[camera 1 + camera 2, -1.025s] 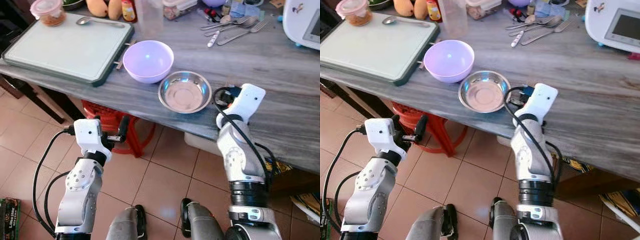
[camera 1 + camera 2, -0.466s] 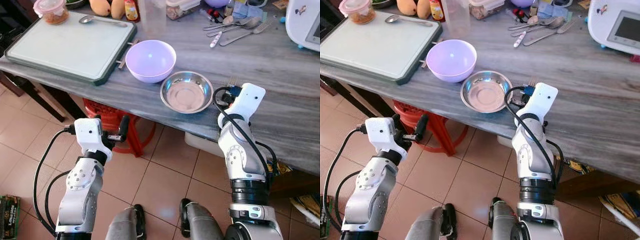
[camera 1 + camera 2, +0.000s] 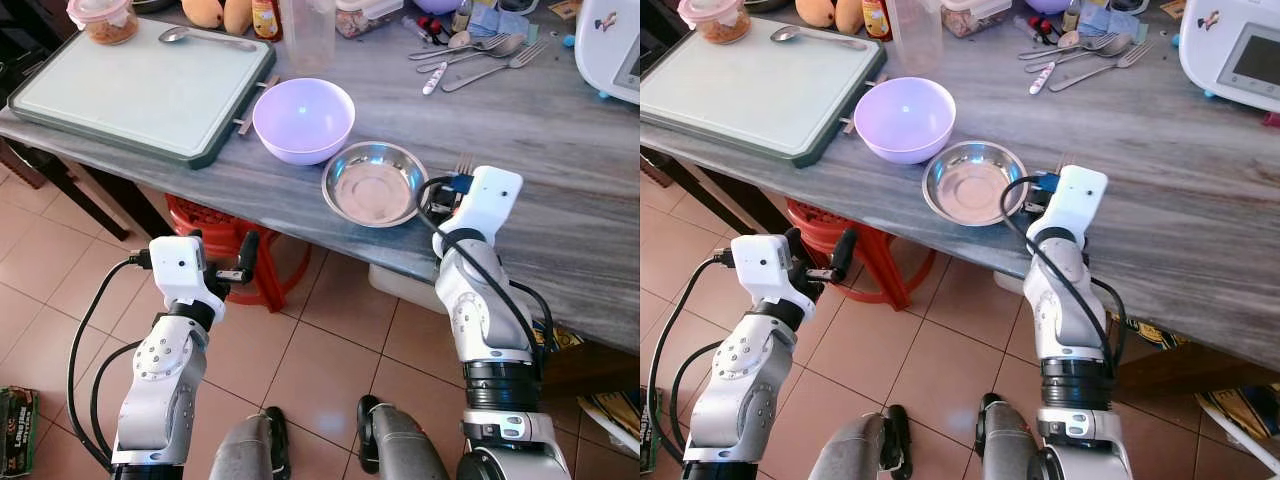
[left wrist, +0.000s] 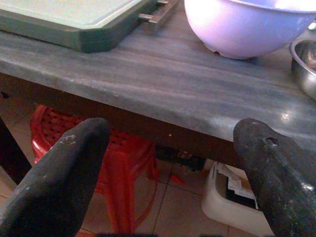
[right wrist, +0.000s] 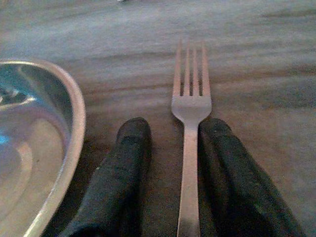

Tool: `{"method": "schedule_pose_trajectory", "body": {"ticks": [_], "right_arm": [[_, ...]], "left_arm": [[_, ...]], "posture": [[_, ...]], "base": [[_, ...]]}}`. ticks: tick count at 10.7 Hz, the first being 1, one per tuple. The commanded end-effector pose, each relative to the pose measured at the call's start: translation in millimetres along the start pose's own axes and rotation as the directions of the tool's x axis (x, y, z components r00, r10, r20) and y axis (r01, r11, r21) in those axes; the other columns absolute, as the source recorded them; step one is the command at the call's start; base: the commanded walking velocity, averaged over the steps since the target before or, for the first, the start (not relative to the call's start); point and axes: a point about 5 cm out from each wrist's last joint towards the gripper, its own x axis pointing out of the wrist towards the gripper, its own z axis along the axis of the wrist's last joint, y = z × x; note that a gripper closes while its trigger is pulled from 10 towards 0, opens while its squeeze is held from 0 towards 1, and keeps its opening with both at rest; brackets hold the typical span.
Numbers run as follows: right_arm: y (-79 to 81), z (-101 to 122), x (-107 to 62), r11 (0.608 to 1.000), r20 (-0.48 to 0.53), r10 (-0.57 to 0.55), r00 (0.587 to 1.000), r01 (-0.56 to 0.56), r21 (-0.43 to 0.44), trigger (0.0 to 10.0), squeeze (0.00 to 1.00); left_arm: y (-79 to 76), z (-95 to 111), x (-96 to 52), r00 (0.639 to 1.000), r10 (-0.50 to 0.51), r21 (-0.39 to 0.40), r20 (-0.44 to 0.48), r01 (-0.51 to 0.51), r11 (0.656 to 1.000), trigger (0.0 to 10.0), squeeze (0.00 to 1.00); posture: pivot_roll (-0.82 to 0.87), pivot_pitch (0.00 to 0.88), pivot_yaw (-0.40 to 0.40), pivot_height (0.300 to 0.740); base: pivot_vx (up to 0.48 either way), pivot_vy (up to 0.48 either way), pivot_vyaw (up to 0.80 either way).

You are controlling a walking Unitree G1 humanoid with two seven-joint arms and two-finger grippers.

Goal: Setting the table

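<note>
laying a fork: table (image 3: 560, 130) bears a steel bowl (image 3: 374, 184); the fork (image 5: 190, 108) lies flat just beside it, between the right gripper (image 5: 170, 148) fingers, slightly parted, seemingly unpinched. next: lift clear. left gripper (image 4: 168, 163) spread, idle.

Shiny metal fork (image 5: 190, 148). Shiny metal bowl (image 3: 374, 184) with a dull worn middle. Smooth glossy purple plastic bowl (image 3: 303, 119). Grey streaky tabletop (image 3: 540, 130), smooth, slightly shiny. Matt pale cutting board (image 3: 140, 90). Red plastic stool (image 4: 123, 163). Matt black rubbery fingers (image 5: 131, 182).
</note>
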Motion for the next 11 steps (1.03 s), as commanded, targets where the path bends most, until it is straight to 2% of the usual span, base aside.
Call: {"method": "schedule_pose_trajectory", "body": {"ticks": [1,4,7,11], "right_arm": [[-8.8,-30.9,-3.4,0.999,-0.144,-0.026,0.989,0.023,-0.024,10.0,0.00],[-15.7,-26.5,-6.3,0.997,-0.098,-0.039,0.994,0.032,-0.071,10.0,0.00],[-22.3,-20.7,-8.3,0.997,-0.033,-0.055,0.998,0.053,-0.052,10.0,0.00],[-20.4,-12.9,-9.2,0.999,0.030,-0.034,0.999,0.035,-0.024,10.0,0.00]], "left_arm": [[1.9,-2.7,-1.4,1.000,0.012,0.005,-0.017,-0.012,1.000,10.0,0.00],[1.9,-2.4,-0.9,1.000,0.013,0.004,-0.014,-0.013,1.000,10.0,0.00],[1.7,-2.2,-0.3,1.000,0.008,0.004,-0.012,-0.008,1.000,10.0,0.00],[1.6,-1.8,0.2,1.000,0.007,0.004,-0.010,-0.007,1.000,10.0,0.00]], "posture": [[-0.02,0.262,0.069,0.740],[-0.03,0.257,0.066,0.740],[-0.03,0.256,0.071,0.740],[-0.03,0.256,0.073,0.740]], "base": [[0.000,0.000,0.00],[0.000,0.000,0.00],[0.000,0.000,0.00],[0.000,0.000,0.00]]}}
